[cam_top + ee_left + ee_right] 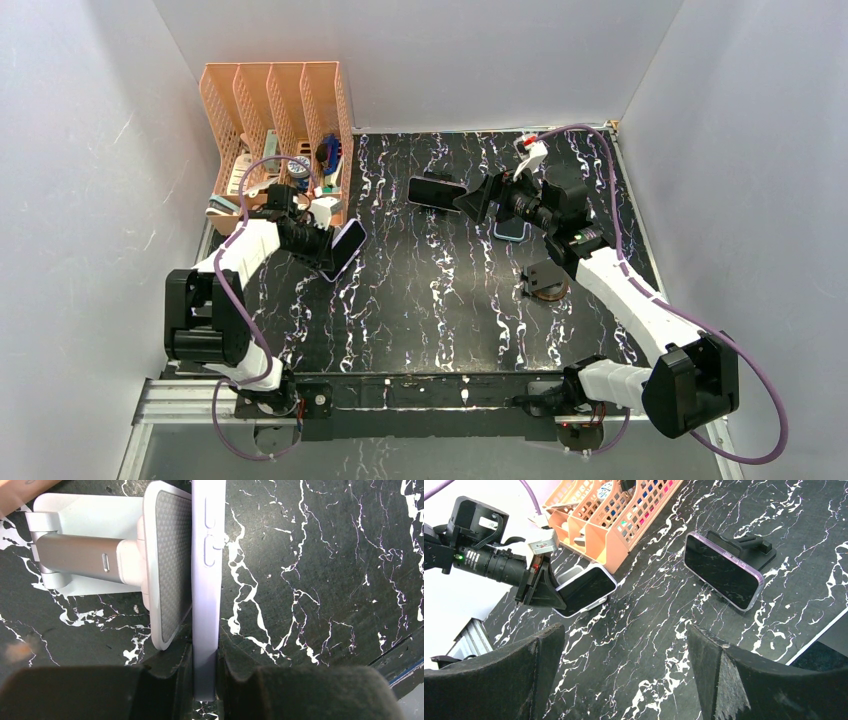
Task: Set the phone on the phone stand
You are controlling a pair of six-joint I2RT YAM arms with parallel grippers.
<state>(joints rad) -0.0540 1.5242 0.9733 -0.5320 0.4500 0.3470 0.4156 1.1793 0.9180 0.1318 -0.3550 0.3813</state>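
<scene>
My left gripper [325, 248] is shut on a lavender phone [346, 246] and holds it by its lower edge. In the left wrist view the phone [206, 580] shows edge-on between my fingers [165, 680], right against the grey pad [171, 555] of the white phone stand [90, 555]. The stand [324, 210] is next to the orange organizer. My right gripper [478, 200] is open and empty at the middle back; its wrist view [624, 680] looks toward the held phone [585, 589].
An orange desk organizer [275, 110] with small items stands at the back left. A second phone [435, 190] leans on a black stand [749, 547]. Another phone [510, 230] lies under the right arm. A black round stand [547, 282] is at the right.
</scene>
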